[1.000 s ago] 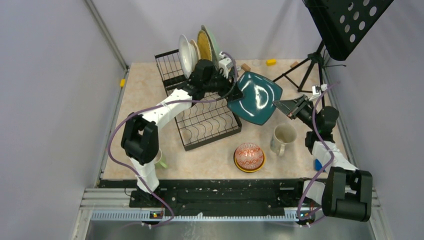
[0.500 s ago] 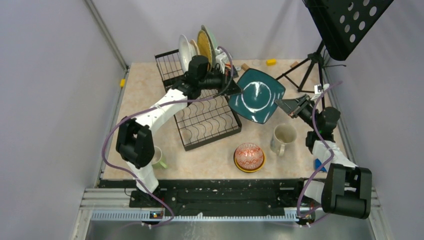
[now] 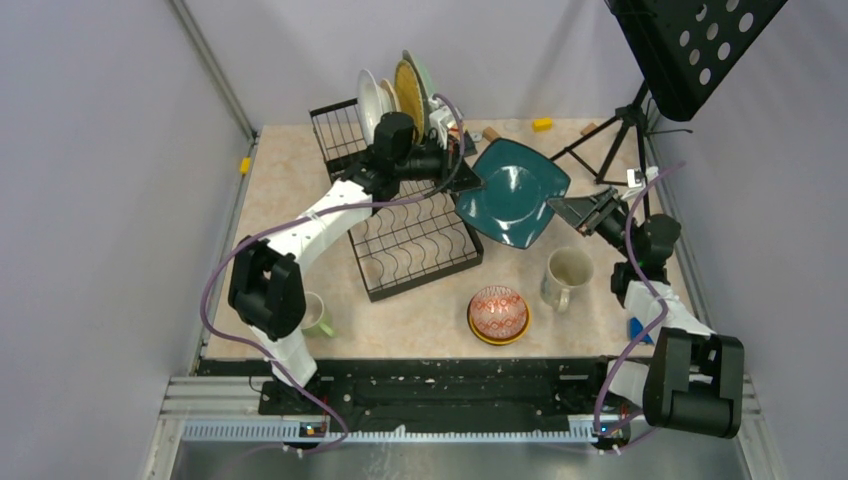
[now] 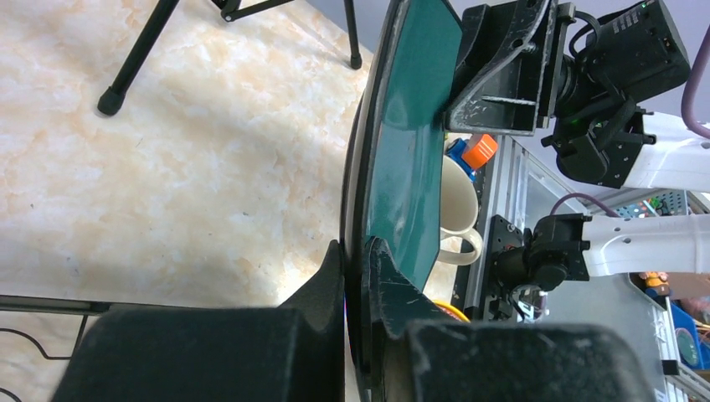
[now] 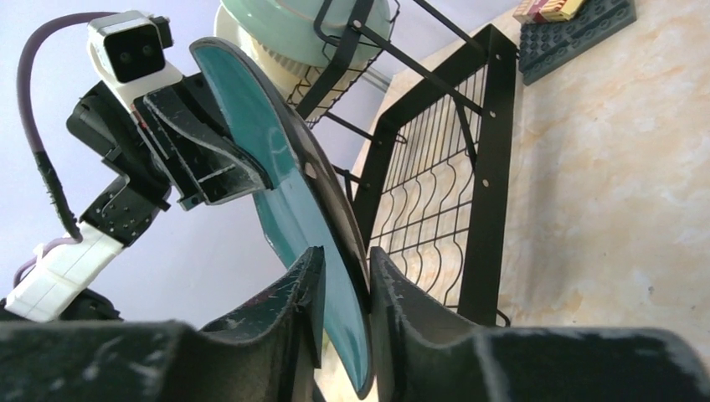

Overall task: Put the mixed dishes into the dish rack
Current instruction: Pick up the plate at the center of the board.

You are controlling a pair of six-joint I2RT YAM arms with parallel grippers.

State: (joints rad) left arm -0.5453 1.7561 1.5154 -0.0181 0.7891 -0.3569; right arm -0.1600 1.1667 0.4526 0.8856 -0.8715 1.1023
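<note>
The dark teal plate hangs in the air just right of the dish rack, tilted on edge between both arms. My left gripper is shut on its left rim, one finger on each face. My right gripper straddles the opposite rim with its fingers slightly apart, a thin gap beside the plate. Four plates stand in the rack's raised section. A cream mug, a red-patterned bowl nested in a yellow-orange one, and a light-green mug sit on the table.
A black tripod music stand rises at the back right, close behind my right arm. Small toy blocks lie along the far edge. A blue toy car sits by the right arm's base. The rack's flat wavy tray holds nothing.
My left gripper closed on the plate's left rim and lifted slightly with it. My right gripper's jaws have loosened from the plate's other rim.
</note>
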